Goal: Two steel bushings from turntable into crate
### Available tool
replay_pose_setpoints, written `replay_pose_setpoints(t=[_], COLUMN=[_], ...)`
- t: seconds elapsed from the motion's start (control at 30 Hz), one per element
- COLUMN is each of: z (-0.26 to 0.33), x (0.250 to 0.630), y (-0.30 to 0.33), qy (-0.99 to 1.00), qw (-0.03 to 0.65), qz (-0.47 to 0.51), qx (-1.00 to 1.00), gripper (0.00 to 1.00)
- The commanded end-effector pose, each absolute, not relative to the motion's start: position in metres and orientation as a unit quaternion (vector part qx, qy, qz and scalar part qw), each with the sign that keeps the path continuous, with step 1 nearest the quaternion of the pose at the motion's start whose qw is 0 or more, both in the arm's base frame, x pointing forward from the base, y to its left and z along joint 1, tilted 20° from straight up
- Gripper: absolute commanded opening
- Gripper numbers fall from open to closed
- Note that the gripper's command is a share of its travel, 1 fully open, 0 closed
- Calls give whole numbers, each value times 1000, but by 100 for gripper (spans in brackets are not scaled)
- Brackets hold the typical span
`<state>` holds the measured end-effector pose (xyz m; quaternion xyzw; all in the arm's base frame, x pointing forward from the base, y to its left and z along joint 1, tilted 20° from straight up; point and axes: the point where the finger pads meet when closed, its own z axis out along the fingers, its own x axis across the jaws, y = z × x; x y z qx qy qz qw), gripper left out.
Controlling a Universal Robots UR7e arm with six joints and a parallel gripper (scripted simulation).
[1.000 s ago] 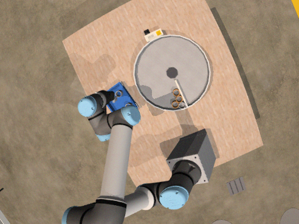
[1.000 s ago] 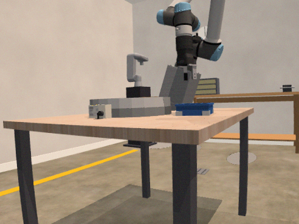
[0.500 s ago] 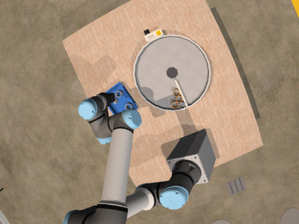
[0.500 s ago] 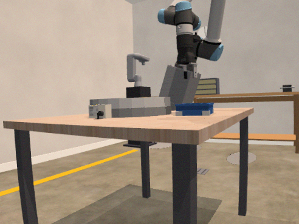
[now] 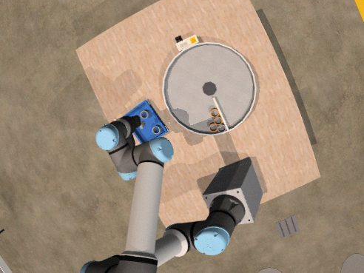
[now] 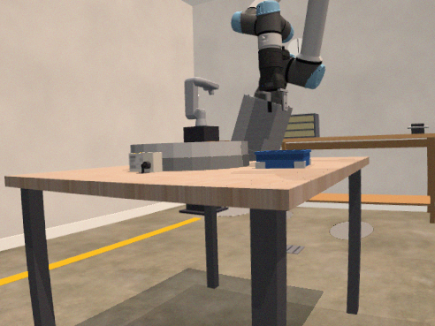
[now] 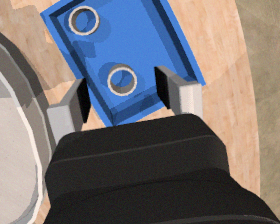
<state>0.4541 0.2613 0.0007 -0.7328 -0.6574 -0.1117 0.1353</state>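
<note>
The blue crate [image 5: 147, 121] sits on the wooden table left of the turntable [image 5: 209, 87]. Two steel bushings lie in the crate, one [image 7: 83, 20] at its far end and one [image 7: 121, 80] nearer my fingers; both also show in the overhead view [image 5: 144, 114] [image 5: 157, 129]. My gripper [image 7: 121, 86] is open and empty, high above the crate's near end; it also shows in the side view [image 6: 277, 104]. On the turntable, several bushings [image 5: 216, 120] cluster beside a white divider bar [image 5: 221, 112]; some are orange-brown and some grey steel.
A small control box [image 5: 186, 42] sits at the turntable's far edge. The robot's grey base block [image 5: 234, 190] stands at the middle of the table's near edge. A second wooden bench [image 6: 367, 141] stands behind the table.
</note>
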Motion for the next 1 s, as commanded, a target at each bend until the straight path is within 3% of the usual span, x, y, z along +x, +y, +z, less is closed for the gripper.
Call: replay_pose_setpoints(t=[0.0, 0.97], z=[6, 9], x=[446, 440], y=[256, 253], qy=[-692, -715], qw=[129, 125], qz=[-119, -123], qx=[-700, -677], gripper=[100, 100])
